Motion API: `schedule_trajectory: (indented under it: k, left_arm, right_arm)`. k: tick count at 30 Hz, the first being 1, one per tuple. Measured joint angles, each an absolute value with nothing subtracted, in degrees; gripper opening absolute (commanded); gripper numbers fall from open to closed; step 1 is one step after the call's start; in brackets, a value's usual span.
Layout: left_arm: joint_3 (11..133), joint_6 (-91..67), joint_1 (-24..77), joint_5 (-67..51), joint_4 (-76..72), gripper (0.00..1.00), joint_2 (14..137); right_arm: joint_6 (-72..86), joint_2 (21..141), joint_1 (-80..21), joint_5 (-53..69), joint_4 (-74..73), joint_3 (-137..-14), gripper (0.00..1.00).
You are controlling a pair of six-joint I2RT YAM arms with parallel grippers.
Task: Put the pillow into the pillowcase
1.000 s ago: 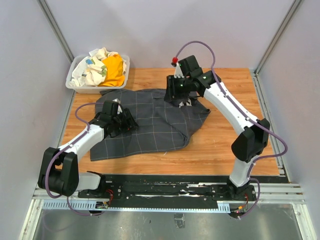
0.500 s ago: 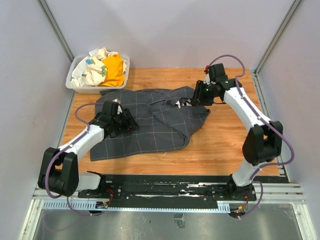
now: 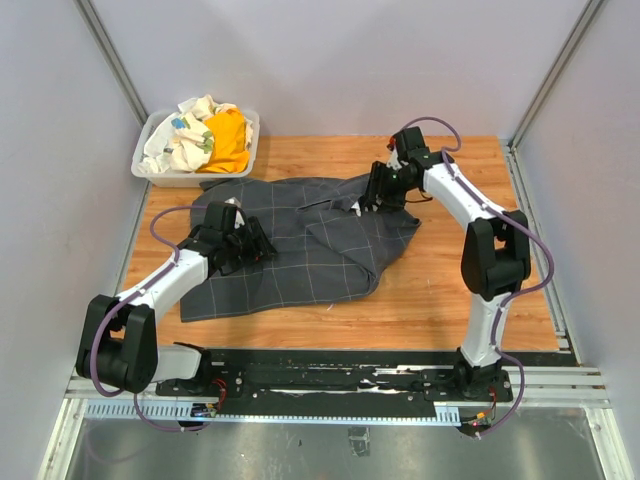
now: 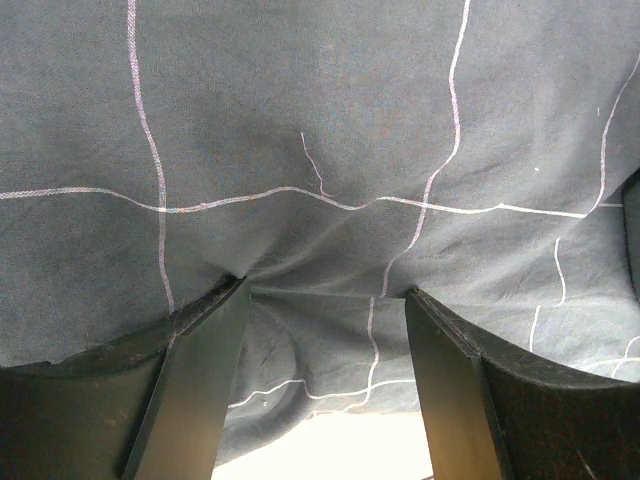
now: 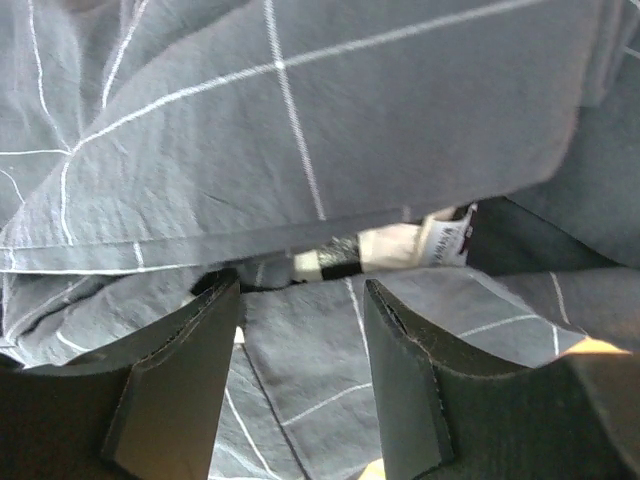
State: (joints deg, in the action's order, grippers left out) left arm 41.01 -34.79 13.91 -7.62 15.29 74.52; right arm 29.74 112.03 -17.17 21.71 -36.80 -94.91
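The right gripper (image 3: 370, 203) has been lowered to the far right edge of the pillowcase (image 3: 310, 260). Its fingers are parted over a hem where white labels (image 5: 415, 243) are exposed. The charcoal, thin-gridded pillowcase is spread rumpled across the wooden table (image 3: 460, 270). The left gripper (image 3: 262, 246) is pressed into its left part, fingers spread, with cloth puckered between them.

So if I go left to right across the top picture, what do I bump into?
bin → left gripper → right gripper. The pillowcase spreads under both grippers, so it has no single spot in the line.
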Motion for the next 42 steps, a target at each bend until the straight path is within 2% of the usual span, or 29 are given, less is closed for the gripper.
schedule_trajectory:
  k: [4, 8, 12, 18, 21, 24, 27, 34, 42]
  left_arm:
    - [41.0, -34.8, 13.9, -7.6, 15.3, 0.70, 74.5]
    - [41.0, -34.8, 13.9, -7.6, 15.3, 0.70, 74.5]
    - [41.0, -34.8, 13.9, -7.6, 15.3, 0.70, 74.5]
    - [41.0, -34.8, 13.9, -7.6, 15.3, 0.70, 74.5]
    - [41.0, -34.8, 13.9, -7.6, 15.3, 0.70, 74.5]
    - [41.0, -34.8, 13.9, -7.6, 15.3, 0.70, 74.5]
    - [41.0, -34.8, 13.9, -7.6, 15.3, 0.70, 74.5]
    - [41.0, -34.9, 13.9, -7.6, 15.3, 0.70, 74.5]
    - [40.9, -34.9, 13.9, -7.6, 15.2, 0.70, 74.5]
  right_arm:
    - [30.1, 113.7, -18.3, 22.4, -35.9, -96.2, 0.46]
    - [30.2, 114.5, -18.6, 22.3, -36.1, -95.4, 0.49]
    - [30.0, 112.5, -18.6, 21.5, -36.3, -91.8, 0.48]
    - [29.7, 108.0, -18.6, 21.2, -36.5, -86.3, 0.34]
    - [29.5, 105.8, -18.6, 21.3, -36.9, -84.0, 0.32]
    - [29.2, 104.2, -18.6, 21.4, -37.2, -82.1, 0.48]
    - [28.7, 103.8, -18.7, 21.6, -37.1, -80.6, 0.53]
    - [29.0, 100.7, -18.7, 25.4, -32.2, -74.4, 0.55]
    - [30.7, 95.0, -18.8, 29.3, -26.4, -73.3, 0.56]
